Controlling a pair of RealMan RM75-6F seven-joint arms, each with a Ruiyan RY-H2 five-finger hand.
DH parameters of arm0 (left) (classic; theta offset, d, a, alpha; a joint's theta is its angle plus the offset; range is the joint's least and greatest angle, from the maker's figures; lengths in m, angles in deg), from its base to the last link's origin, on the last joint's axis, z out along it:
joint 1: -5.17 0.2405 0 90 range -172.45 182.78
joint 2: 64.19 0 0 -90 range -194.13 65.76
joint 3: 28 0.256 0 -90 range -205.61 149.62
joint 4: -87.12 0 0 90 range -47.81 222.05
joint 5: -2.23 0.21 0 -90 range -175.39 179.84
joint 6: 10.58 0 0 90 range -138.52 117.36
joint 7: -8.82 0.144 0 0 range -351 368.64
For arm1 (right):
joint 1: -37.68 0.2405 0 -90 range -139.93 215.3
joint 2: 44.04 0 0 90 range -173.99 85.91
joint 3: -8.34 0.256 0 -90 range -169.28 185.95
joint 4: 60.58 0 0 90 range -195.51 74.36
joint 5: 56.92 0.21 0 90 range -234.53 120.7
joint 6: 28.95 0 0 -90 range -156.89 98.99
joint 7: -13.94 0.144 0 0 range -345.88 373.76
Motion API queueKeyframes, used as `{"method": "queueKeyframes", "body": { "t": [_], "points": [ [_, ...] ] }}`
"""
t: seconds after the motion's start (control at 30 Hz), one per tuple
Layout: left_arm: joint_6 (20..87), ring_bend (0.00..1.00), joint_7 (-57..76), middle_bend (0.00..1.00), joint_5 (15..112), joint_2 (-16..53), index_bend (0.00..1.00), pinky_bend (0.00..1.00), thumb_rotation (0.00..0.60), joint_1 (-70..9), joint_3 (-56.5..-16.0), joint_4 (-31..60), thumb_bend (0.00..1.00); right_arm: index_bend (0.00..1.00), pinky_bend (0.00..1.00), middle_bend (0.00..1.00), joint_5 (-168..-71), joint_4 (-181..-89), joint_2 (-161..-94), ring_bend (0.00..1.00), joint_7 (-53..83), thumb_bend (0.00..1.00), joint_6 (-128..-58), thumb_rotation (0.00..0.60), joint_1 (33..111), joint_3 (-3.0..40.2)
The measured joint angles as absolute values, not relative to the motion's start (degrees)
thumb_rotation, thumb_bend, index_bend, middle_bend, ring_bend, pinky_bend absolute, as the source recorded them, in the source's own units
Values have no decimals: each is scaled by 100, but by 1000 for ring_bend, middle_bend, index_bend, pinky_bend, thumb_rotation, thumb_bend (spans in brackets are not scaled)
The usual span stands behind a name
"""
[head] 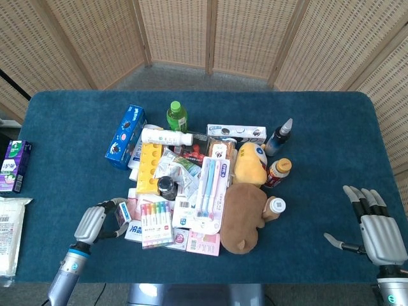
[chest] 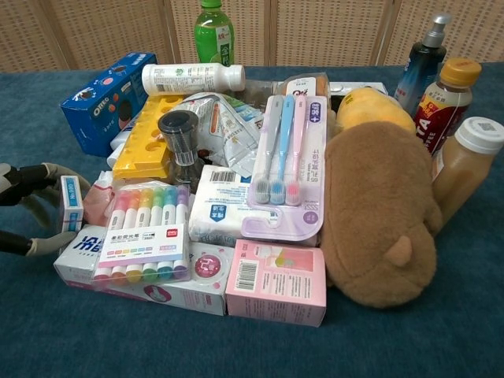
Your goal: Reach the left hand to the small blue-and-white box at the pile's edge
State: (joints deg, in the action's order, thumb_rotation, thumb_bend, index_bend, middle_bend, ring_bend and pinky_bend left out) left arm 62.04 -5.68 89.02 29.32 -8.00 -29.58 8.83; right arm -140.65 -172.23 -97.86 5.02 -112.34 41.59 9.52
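The small blue-and-white box (head: 122, 213) (chest: 71, 203) stands on its edge at the left side of the pile, against a white box with blue print (chest: 83, 250). My left hand (head: 97, 222) (chest: 27, 206) has reached it from the left. Its fingers (chest: 41, 173) curve over the box's far end and the thumb (chest: 38, 246) lies just past its near end, so the box sits between them; I see no firm grip. My right hand (head: 374, 229) hovers open over the table's right front corner, far from the pile, and is outside the chest view.
The pile holds a marker set (head: 155, 218), a pink box (chest: 276, 292), a toothbrush pack (chest: 287, 161), a brown plush (chest: 378, 216), a yellow tray (head: 149, 167), a blue cookie box (head: 125, 135) and bottles. Packets (head: 13, 166) lie off the table's left edge.
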Motion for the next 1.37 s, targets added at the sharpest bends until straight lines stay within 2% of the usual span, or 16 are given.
{"method": "queueKeyframes", "body": {
  "t": [0.13,0.3,0.57,1.03,1.17,1.37],
  "points": [
    [6277,692,-696,629,8808,3150,705,767,600,-859,-3099,1099,569,0,0,0,-14052,-17271,-9741,0,498,5,-11247,362,4136,961],
    [6419,691,-889,629,8869,2971,699,766,600,-883,-3154,886,569,0,0,0,-14059,-17304,-9754,0,450,7,-11186,364,4182,994],
    [6905,691,-988,625,9146,2102,696,767,600,-808,-3177,-186,561,0,0,0,-14031,-17300,-9861,0,380,5,-11052,365,4282,1047],
    [8388,687,-1314,615,9797,397,683,756,600,-417,-3457,-1880,551,0,0,0,-14166,-17255,-10015,0,373,6,-11116,364,4203,958],
    [8598,687,-1402,613,9890,92,681,754,600,-326,-3528,-2150,549,0,0,0,-14161,-17211,-10067,0,388,5,-11100,364,4189,940],
    [8613,686,-1431,613,9935,-2,681,753,600,-306,-3529,-2243,546,0,0,0,-14148,-17202,-10065,0,388,5,-11094,364,4190,954]
  ]
}}
